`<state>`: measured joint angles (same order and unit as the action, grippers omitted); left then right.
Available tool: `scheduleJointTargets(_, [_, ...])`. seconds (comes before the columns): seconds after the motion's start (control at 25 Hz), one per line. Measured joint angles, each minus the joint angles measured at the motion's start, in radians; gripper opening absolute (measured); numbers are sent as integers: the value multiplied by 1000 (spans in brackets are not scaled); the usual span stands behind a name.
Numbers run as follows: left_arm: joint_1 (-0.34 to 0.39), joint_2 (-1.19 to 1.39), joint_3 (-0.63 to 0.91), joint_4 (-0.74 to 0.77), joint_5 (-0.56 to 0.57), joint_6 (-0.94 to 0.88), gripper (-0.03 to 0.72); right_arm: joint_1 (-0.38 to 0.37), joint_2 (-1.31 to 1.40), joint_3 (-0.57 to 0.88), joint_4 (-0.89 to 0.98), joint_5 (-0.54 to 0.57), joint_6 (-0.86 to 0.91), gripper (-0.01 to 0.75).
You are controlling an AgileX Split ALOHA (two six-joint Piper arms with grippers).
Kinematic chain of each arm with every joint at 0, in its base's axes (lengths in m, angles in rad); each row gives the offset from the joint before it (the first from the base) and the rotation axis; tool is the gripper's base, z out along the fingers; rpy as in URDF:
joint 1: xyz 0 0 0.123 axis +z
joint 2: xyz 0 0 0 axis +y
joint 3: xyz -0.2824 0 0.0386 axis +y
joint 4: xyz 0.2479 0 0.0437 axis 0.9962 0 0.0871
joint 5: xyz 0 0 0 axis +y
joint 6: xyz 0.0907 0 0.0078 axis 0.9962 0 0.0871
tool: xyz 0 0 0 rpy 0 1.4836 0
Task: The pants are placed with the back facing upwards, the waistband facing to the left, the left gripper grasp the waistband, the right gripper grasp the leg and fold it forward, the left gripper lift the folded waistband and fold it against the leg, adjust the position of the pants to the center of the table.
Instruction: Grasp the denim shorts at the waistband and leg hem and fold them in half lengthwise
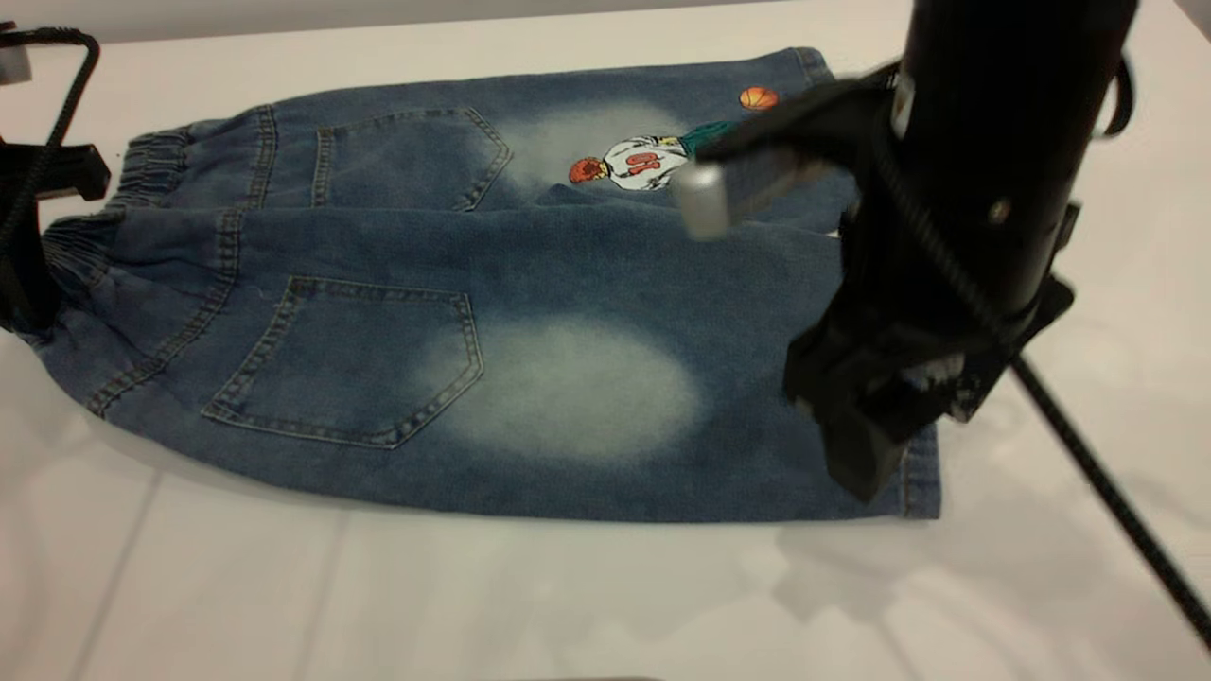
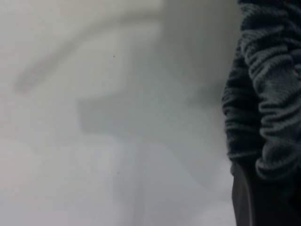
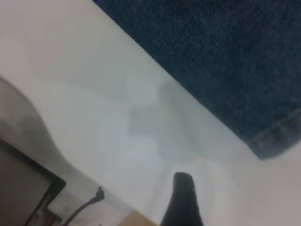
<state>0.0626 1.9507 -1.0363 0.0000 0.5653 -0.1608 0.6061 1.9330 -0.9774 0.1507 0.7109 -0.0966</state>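
The blue denim pants [image 1: 530, 236] lie back up on the white table [image 1: 473, 596], elastic waistband [image 1: 151, 161] to the left. The plain leg [image 1: 568, 397] with the pale oval is nearest the front edge. The leg with the basketball-player print [image 1: 643, 161] lies behind it. At the far left my left gripper [image 1: 24, 274] is at the waistband [image 2: 268, 94], which bunches into it beside one dark finger [image 2: 242, 202]; the denim there sits slightly raised. My right gripper [image 1: 866, 463] hangs over the plain leg's hem, one finger [image 3: 183, 197] over bare table, apart from the hem corner [image 3: 273, 136].
A black cable [image 1: 1116, 511] runs from the right arm down across the table toward the front right. Past the table's edge in the right wrist view there is a dark box [image 3: 23, 197] and a loose wire [image 3: 87, 205]. Bare white tabletop surrounds the pants.
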Motion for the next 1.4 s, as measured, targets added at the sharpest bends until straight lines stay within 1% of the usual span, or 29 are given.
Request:
scheduleJointTargets(0.24, [0, 0, 0, -5, -4, 1, 62, 1, 69, -1, 0, -67, 3, 494])
scheduleJointTargets(0.68, [0, 0, 0, -7, -23, 5, 62, 1, 166, -7, -10, -133, 5, 494])
scheduleJointTargets(1.04, [0, 0, 0, -7, -25, 5, 62, 0, 167, -7, -94, -168, 79, 494])
scheduleJointTargets(1.24, [0, 0, 0, -8, -25, 5, 62, -26, 167, -7, -123, -177, 103, 494])
scheduleJointTargets(1.4, [0, 0, 0, -8, -25, 5, 62, -32, 175, -7, -135, -181, 104, 489])
